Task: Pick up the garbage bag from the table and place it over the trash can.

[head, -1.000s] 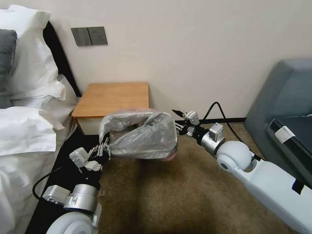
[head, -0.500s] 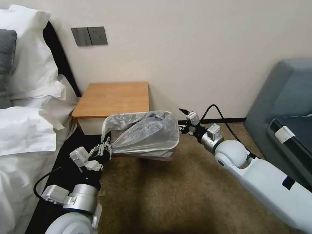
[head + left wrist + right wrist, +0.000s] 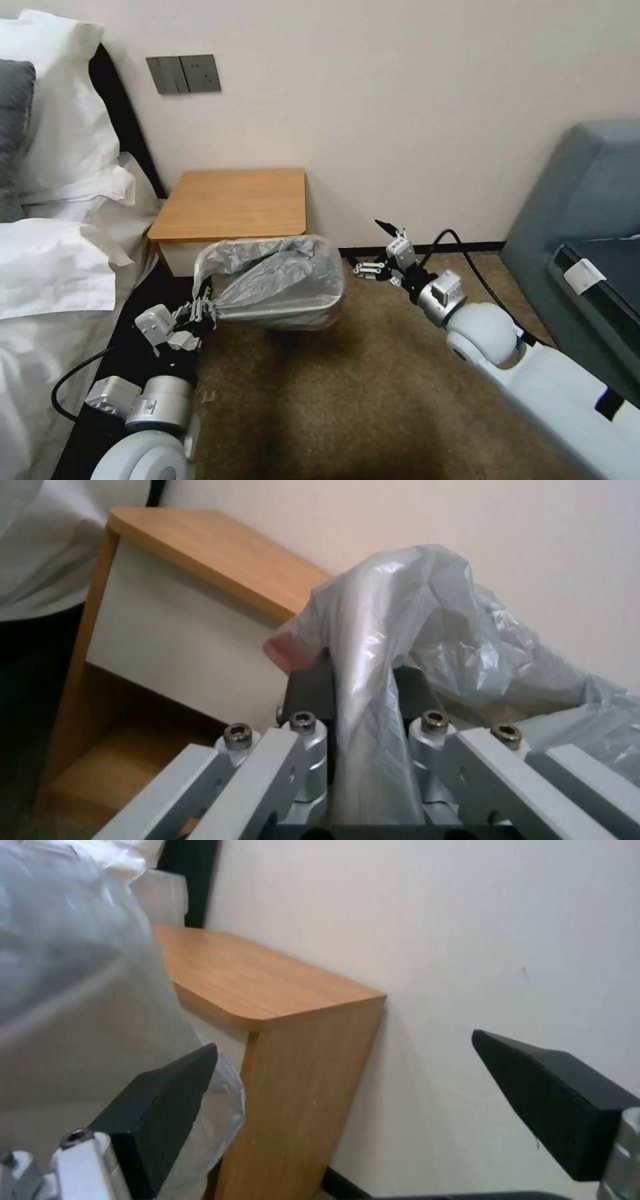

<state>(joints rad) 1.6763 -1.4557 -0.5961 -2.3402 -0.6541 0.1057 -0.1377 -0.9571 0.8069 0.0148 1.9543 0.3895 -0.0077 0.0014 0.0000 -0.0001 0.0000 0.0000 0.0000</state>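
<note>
One garbage bag (mouth upward), left hand pinching

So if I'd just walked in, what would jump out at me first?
Probably the grey garbage bag, draped over the trash can held up above the carpet in front of the wooden nightstand. The left gripper pinches one gathered corner of it, while the right gripper hangs open just beside it.

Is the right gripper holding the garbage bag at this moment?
No: the right gripper stands open beside the garbage bag, its fingers apart and gripping nothing.
</note>
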